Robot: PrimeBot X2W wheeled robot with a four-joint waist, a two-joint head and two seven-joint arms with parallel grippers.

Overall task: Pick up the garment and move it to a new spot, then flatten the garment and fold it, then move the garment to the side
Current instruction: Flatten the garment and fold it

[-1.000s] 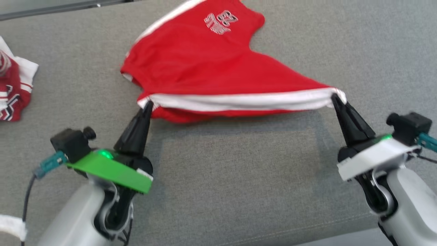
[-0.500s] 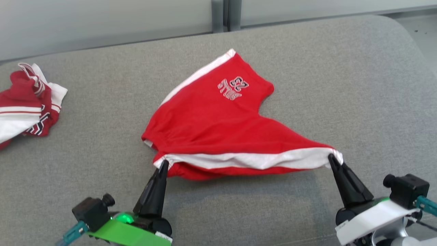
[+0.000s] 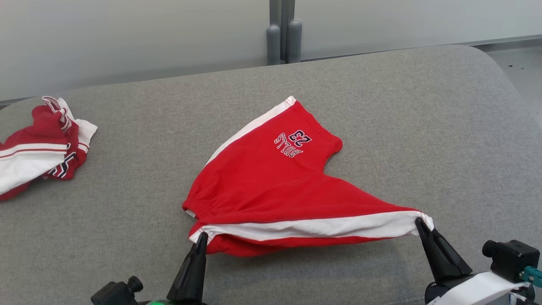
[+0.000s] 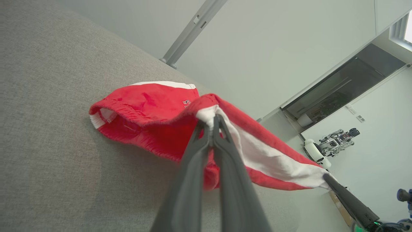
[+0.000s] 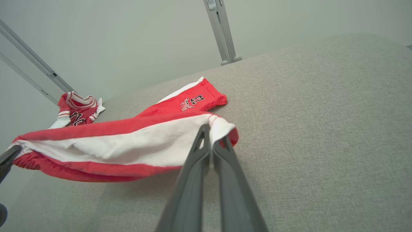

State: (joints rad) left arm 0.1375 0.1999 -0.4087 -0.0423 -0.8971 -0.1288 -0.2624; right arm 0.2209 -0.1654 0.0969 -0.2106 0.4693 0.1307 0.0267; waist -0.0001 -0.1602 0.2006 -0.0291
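Note:
The garment (image 3: 275, 182) is a pair of red shorts with white side stripes and a number print, lying on a grey cushion (image 3: 402, 127). Its near edge is lifted and stretched between my two grippers. My left gripper (image 3: 202, 235) is shut on the left end of the white stripe, seen close up as the garment (image 4: 151, 109) pinched by the left gripper (image 4: 212, 120). My right gripper (image 3: 419, 222) is shut on the right end of the stripe; the right wrist view shows the garment (image 5: 128, 145) pinched by the right gripper (image 5: 210, 132). The far leg rests flat on the cushion.
A second red and white garment (image 3: 38, 144) lies crumpled at the cushion's far left, also visible as the second garment (image 5: 77, 109) in the right wrist view. A grey wall with a metal post (image 3: 281, 29) stands behind the cushion. The cushion's edge curves away at the right.
The head camera has tilted up, so the whole scene sits lower in view. Both grippers keep their hold on the garment's stretched edge, and the wall behind has come into sight.

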